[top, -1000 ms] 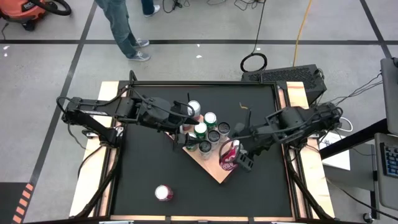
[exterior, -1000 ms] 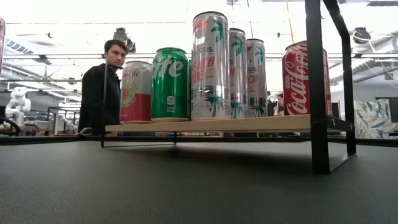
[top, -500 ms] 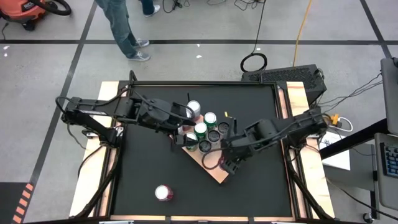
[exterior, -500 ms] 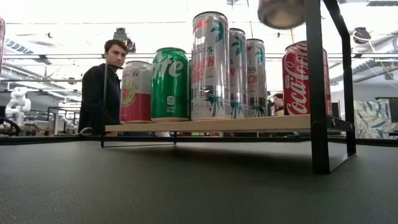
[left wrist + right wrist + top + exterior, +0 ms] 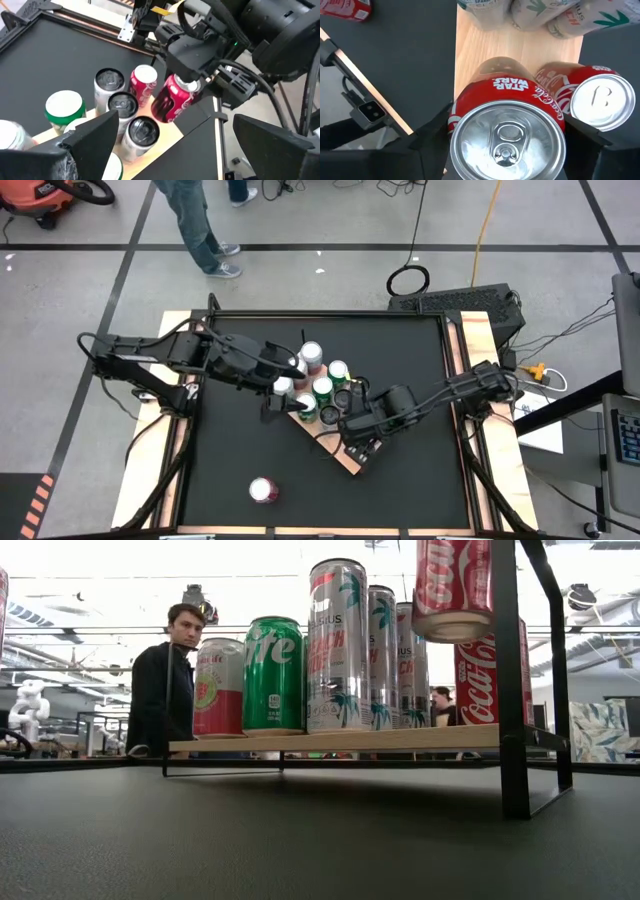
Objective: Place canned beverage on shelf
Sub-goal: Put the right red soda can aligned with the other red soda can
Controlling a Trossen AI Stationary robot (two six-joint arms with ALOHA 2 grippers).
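The black bench is lying mostly bare around the wood-grain shelf, leaving open room on its near side, where a lone red can is standing well apart. The right gripper is hanging over the shelf's outer corner, fingers clamped on a red Coca-Cola can just above the board, beside another Coca-Cola can. The left gripper, fingers spread apart, is hovering at the shelf's opposite end. A person is standing beyond the bench.
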